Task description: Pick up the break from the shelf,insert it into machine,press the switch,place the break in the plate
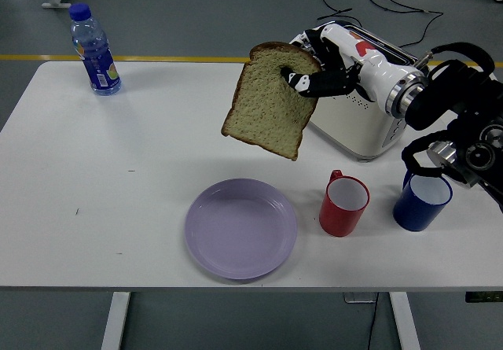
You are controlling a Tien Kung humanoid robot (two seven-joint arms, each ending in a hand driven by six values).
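- Head view: the right hand [314, 71] pinches the top edge of the slice of bread [269, 102], fingers closed on it, and holds it in the air.
- The bread hangs tilted below and left of the hand, above the table [118, 177].
- The purple plate [240, 227] lies below the hand, nearer the robot.
- The toaster [357, 118] sits just behind the hand; the red mug [343, 204] and blue mug [421, 200] stand to its lower right.

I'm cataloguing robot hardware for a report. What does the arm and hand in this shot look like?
Only the right arm shows: bulky black segments with round silver-ringed joints and black cables looping beside them. The forearm section is white with a small red mark, joined by a silver ring. The right hand has black, jointed fingers with pale patches.
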